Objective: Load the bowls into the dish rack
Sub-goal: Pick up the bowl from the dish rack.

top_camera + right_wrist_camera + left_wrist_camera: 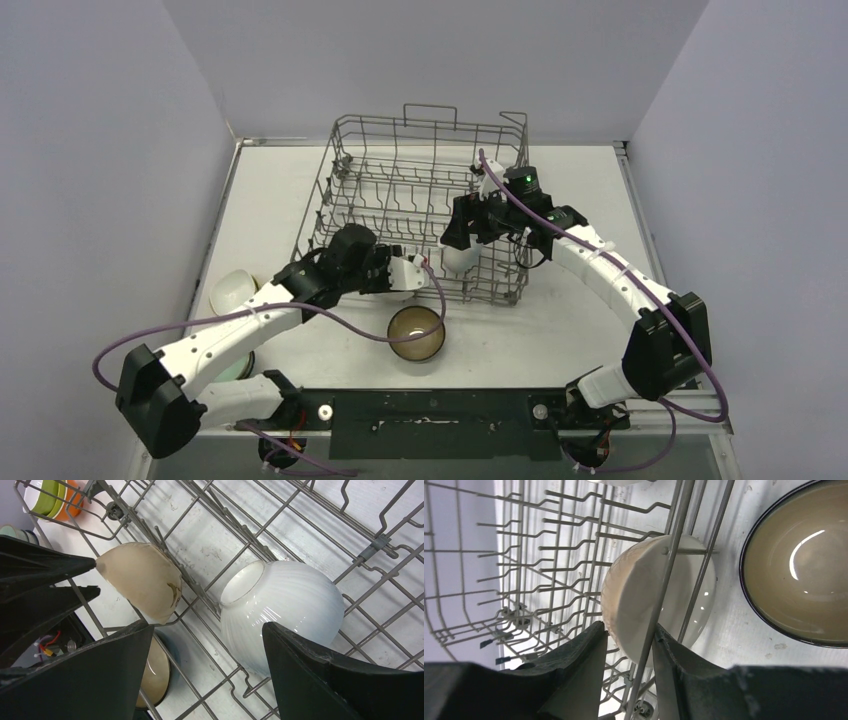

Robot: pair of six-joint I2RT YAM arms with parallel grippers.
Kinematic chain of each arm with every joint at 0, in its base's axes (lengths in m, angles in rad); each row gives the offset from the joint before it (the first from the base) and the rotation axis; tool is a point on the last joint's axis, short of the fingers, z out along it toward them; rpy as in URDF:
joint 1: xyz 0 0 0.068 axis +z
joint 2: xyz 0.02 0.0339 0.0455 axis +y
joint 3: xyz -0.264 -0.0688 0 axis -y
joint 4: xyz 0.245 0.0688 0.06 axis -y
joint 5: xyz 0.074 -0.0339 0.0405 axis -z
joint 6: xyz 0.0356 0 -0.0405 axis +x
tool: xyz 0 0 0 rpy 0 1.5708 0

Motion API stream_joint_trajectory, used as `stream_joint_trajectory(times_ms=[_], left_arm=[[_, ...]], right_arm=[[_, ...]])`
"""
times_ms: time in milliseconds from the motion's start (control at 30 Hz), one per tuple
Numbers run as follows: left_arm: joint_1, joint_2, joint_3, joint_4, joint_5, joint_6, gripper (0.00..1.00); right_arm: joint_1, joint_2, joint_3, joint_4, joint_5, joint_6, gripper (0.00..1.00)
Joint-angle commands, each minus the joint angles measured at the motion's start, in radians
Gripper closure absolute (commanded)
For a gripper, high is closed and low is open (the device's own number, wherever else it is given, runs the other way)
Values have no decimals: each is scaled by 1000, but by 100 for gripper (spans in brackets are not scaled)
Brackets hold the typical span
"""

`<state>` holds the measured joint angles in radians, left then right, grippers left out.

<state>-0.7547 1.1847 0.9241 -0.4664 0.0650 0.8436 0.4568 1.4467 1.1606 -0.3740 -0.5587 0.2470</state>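
Left jaws: narrowed, pinching the rim of a beige bowl (634, 590). The bowl stands on edge among the wires at the near side of the dish rack (345, 185).

Right jaws: wide apart and gripping nothing. They straddle a white ribbed bowl (290, 600) that lies tipped over on the rack floor.

A dark-rimmed bowl (416, 333) sits upright on the tabletop (560, 320), just in front of the rack.

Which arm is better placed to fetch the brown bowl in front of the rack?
Left, probably. The brown bowl lies just beside the left gripper, though that must first let go of the beige bowl. The right gripper is open but farther off, over the rack.
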Motion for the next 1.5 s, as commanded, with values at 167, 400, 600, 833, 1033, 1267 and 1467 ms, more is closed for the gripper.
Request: stream_joint_trajectory(times_ms=[167, 400, 600, 833, 1033, 1267, 1467], left_arm=[[-11, -205, -102, 446, -138, -114, 100], [-11, -172, -89, 367, -75, -120, 77], [-7, -102, -49, 317, -2, -78, 39], [58, 39, 118, 148, 148, -30, 39], [125, 147, 253, -21, 278, 10, 41], [142, 188, 282, -36, 290, -1, 45], [163, -2, 128, 236, 286, -174, 31]], right_arm=[[-6, -44, -14, 78, -31, 6, 16], [-5, -34, -8, 77, -38, 2, 16], [-6, -29, -7, 78, -40, -4, 16], [-5, -15, 7, 83, -60, -9, 16], [0, -5, 22, 90, -78, -15, 16], [57, 21, 41, 115, -51, -53, 18], [162, 102, 118, 107, 47, -130, 24]])
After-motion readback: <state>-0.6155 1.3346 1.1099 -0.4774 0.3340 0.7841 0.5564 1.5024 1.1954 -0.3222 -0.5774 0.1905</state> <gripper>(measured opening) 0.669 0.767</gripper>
